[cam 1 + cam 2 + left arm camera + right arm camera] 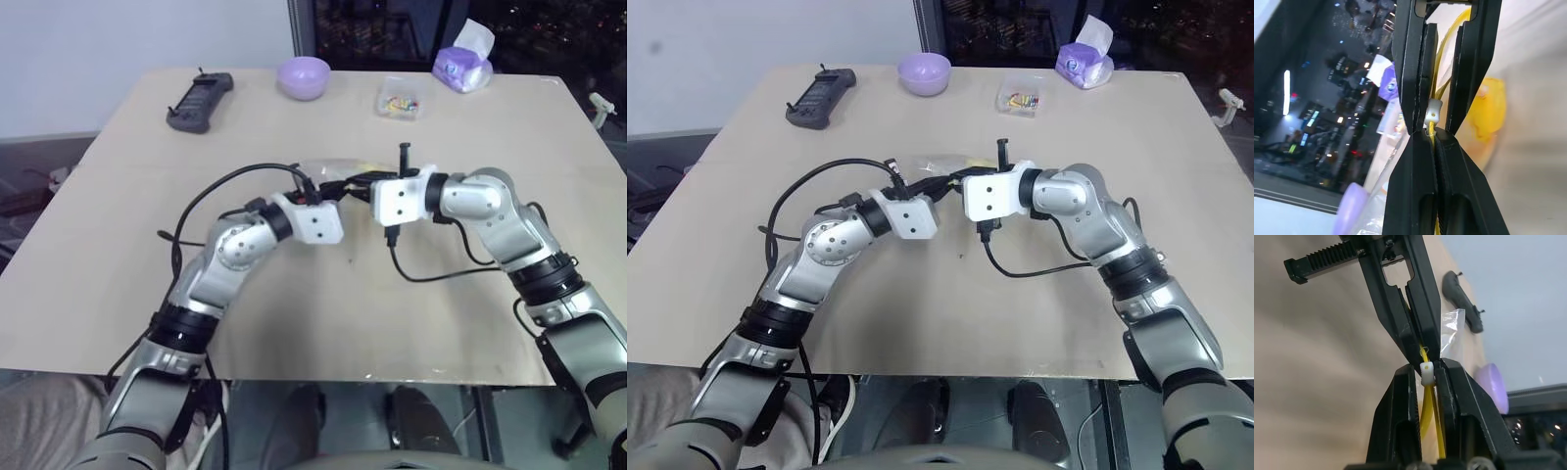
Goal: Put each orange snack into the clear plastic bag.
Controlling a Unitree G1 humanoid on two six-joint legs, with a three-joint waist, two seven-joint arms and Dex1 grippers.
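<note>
Frame centre: left pincer [1432,139] and right pincer [1426,368] both clamp the clear plastic bag [1452,335] zip strip. Closing step; next, slide the slider along.

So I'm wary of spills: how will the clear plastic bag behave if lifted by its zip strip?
Probably floppy: the clear plastic bag looks thin and crinkled. The left gripper and right gripper pinch its yellow strip, so it would likely sag below, weighted by the orange snack apparently inside.
</note>
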